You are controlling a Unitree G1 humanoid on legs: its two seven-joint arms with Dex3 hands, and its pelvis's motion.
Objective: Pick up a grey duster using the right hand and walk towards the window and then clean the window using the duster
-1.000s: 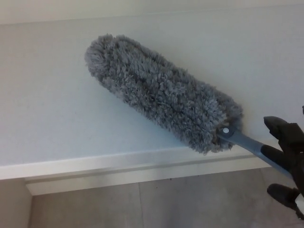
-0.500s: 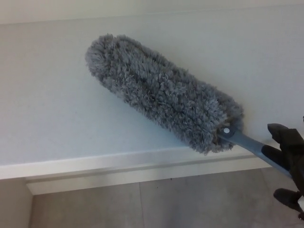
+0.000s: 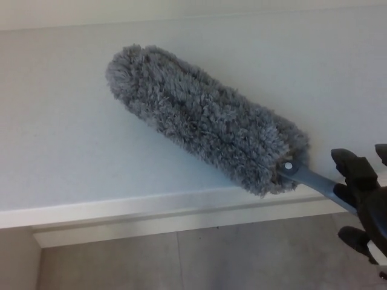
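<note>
Duster (image 3: 205,139), looking light with a soft, yielding head, is lying with its stiff handle (image 3: 314,181) between the right robot hand's open fingers.

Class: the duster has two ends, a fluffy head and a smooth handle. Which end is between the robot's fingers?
The smooth grey handle, at lower right, is between the black right hand's open fingers. The fluffy duster head points up-left, free of the hand, lying against the pale surface.

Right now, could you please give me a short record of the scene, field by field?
tool: grey duster, fluffy head angled up to the left
handle: grey handle, running down-right into the hand
right hand: right hand, open around the handle at the picture's right edge
left hand: not in view
surface: plain pale surface under the duster head
below: white sill
</note>
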